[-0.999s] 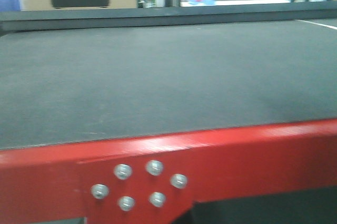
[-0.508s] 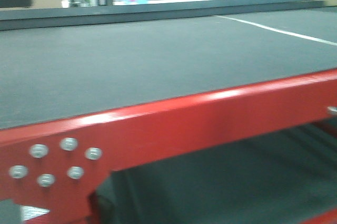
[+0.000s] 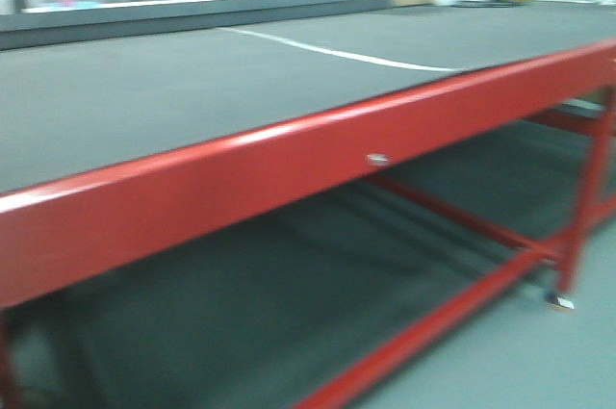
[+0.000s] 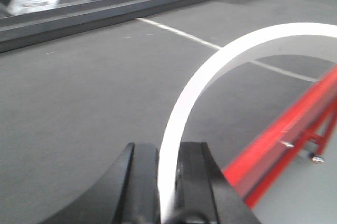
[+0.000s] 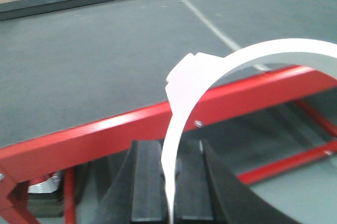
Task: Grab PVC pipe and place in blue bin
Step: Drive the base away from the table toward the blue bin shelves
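In the left wrist view, a white PVC pipe shows as a thin curved wall arching up and to the right. My left gripper is shut on its lower end, above the grey table mat. In the right wrist view, another white curved PVC pipe wall with a notched edge rises from my right gripper, which is shut on it in front of the red table rail. Neither gripper nor pipe appears in the front view. The blue bin is out of view.
A long table with a red steel frame and grey mat top crosses the front view. A white line runs over the mat. Below are the shaded floor, red braces and a leg. A dark raised edge borders the far side.
The front view has swung right along the table. The bolt cluster on the red rail has slid out at the left, and the right leg and floor have come in.
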